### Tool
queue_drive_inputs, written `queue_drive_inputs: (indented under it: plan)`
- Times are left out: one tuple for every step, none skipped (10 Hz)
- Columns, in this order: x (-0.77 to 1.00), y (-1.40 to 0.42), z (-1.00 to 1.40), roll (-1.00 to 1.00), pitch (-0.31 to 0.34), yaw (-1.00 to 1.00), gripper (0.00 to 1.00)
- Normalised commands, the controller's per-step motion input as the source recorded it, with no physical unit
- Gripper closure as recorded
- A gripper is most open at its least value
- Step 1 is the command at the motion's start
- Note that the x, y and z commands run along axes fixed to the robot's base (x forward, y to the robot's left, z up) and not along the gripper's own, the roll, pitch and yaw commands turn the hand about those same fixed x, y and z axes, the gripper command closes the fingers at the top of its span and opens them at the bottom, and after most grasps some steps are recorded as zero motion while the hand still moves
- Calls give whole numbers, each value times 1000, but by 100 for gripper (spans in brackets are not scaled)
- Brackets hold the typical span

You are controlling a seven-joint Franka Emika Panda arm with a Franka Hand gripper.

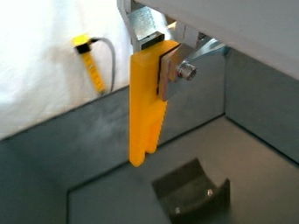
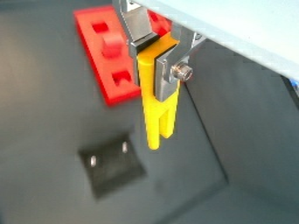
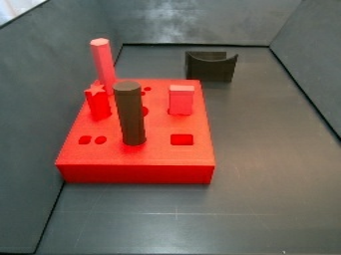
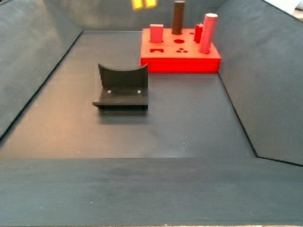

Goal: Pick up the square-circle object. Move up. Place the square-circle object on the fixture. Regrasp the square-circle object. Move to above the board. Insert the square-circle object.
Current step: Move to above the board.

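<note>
My gripper (image 1: 159,61) is shut on the upper end of the square-circle object (image 1: 146,114), a long yellow piece that hangs down from the jaws, high above the floor. Both also show in the other wrist view: the gripper (image 2: 158,59) and the object (image 2: 158,114). The dark fixture (image 1: 187,188) with its U notch stands on the floor below the object's tip, apart from it; it shows too in a wrist view (image 2: 114,163) and both side views (image 3: 210,65) (image 4: 122,86). The red board (image 3: 134,149) (image 4: 182,55) (image 2: 107,61) lies beyond. In a side view only the object's yellow tip (image 4: 144,4) shows.
On the board stand a pink-red hexagonal peg (image 3: 102,62), a dark cylinder (image 3: 128,113) and a short pink block (image 3: 182,98). Grey sloping walls enclose the floor. A yellow-and-black device on a grey cable (image 1: 91,66) hangs against a white backdrop outside the wall.
</note>
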Motion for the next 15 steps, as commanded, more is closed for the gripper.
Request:
queue_drive_inputs:
  plan:
    - [-532,-1000,-4,-337,-29,1000,100]
    - [-535,-1000,-6,-335,-43,1000,100]
    - [-551,-1000,2,-319,-80,1000,100]
    - [-557,-1000,3,-312,-95,1000,100]
    - [-570,-1000,6,-296,-122,1000,100]
    - [-574,-1000,5,-290,-135,1000,100]
    - [-519,-865,1,-266,-176,1000,100]
    - [-428,-690,0,-260,-192,1000,100]
    - [-257,-345,-3,-243,-230,1000,100]
    - [-171,-186,-2,-235,-255,1000,100]
    - [-115,-85,-2,-215,-292,1000,100]
    - [-98,-57,1,-204,-312,1000,100]
    - [-82,-16,-4,-183,-358,1000,100]
    - [-71,-5,0,-166,-397,1000,100]
    - [-66,8,-2,-97,-327,685,100]
